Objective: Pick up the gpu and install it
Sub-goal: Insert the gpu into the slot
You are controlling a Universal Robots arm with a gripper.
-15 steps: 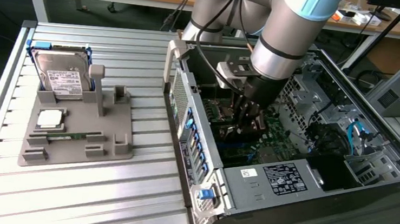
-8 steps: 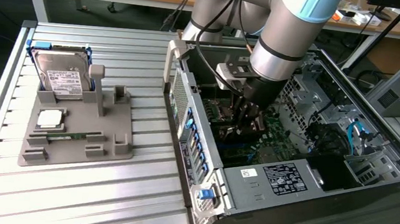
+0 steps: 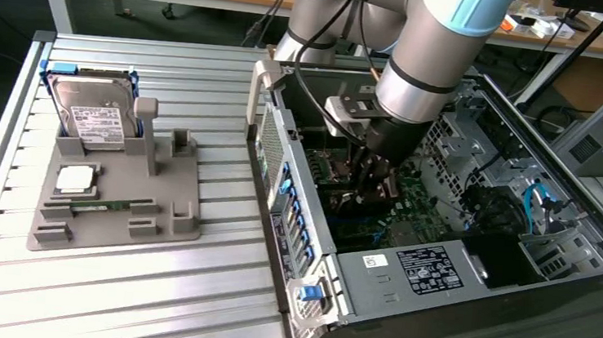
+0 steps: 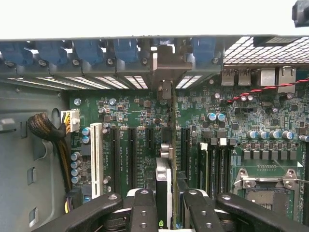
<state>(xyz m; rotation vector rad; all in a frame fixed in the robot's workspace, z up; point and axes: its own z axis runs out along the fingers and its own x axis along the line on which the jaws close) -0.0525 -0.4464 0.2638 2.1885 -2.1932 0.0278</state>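
Observation:
In the wrist view the gpu (image 4: 169,159) appears edge-on as a thin dark card, gripped between my two black fingers (image 4: 145,208). Its silver bracket (image 4: 166,65) reaches the rear wall of the case, between the blue slot clips (image 4: 125,48). The card stands on edge over the black expansion slots (image 4: 149,137) of the green motherboard (image 4: 120,108). I cannot tell whether it is seated in one. In the exterior view my gripper (image 3: 375,179) reaches down into the open computer case (image 3: 281,151), shut on the gpu (image 3: 367,195).
A white slot (image 4: 96,152) and a cable bundle (image 4: 46,128) lie to one side of the card, and the processor socket (image 4: 265,186) to the other. Outside the case, a grey fixture (image 3: 172,219) on the slatted table holds a hard drive (image 3: 93,114) and a memory stick (image 3: 112,204).

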